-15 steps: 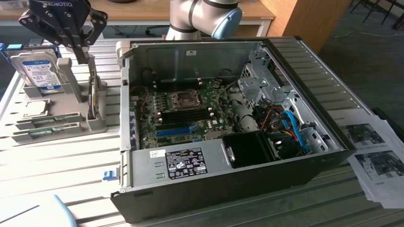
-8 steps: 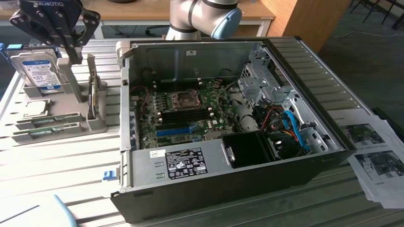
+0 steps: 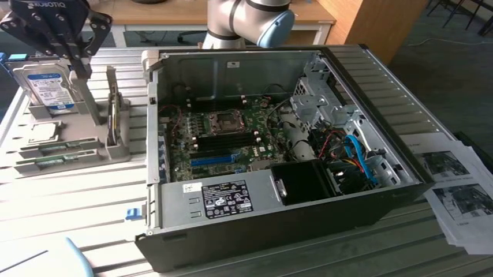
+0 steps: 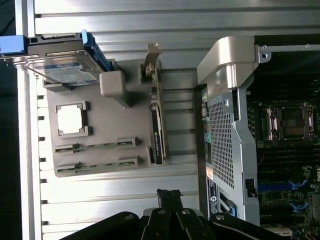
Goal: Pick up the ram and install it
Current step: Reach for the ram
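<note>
From where I stand the tool (image 3: 80,70) hangs well above the grey holder (image 4: 111,127), its two fingers pressed together with nothing between them. The ram (image 4: 95,146) is untouched, standing on its long edge in a groove of the holder with a second green stick in the groove next to it. That is where I would expect trouble. The sticks sit low, with little edge standing proud, so fingers coming down a shade off could close on the holder's rim or skid off the board. The holder is crowded too. A square silver chip (image 4: 70,120) rests just beside the grooves, a hard drive (image 3: 48,86) stands on edge at one end, and a tall card (image 3: 114,118) stands upright along the side nearest the open computer case (image 3: 231,231). A careless approach could clip any of them, or nudge the holder itself, which looks merely set down. With two like sticks side by side, catching both seems possible. The surface (image 3: 77,196) under the holder is pale ribbed metal, shiny in patches and probably slippery. Past the case from the holder lie printed sheets (image 3: 454,190). Behind everything are wooden furniture (image 3: 377,23) and a dark floor (image 3: 439,57).
</note>
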Tool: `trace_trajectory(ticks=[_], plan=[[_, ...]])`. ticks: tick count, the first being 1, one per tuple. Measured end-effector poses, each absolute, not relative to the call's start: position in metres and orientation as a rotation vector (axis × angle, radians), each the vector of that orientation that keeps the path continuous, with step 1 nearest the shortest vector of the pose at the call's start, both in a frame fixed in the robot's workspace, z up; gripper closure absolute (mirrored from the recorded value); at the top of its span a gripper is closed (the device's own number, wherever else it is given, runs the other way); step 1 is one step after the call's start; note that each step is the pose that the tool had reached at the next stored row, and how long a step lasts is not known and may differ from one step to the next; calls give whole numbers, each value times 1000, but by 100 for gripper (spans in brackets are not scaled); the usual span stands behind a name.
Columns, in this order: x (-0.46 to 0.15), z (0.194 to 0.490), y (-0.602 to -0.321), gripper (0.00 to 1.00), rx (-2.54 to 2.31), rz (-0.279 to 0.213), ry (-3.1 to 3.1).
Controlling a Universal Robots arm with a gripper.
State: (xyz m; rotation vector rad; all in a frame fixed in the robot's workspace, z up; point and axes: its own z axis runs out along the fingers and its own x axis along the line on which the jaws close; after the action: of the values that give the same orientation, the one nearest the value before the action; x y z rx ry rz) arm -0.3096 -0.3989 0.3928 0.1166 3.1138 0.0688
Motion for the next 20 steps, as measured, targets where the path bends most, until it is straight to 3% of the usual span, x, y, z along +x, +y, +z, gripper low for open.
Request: trace_trajectory(ticks=[20], plan=[[-345,393,-399,91,117,69,3114]])
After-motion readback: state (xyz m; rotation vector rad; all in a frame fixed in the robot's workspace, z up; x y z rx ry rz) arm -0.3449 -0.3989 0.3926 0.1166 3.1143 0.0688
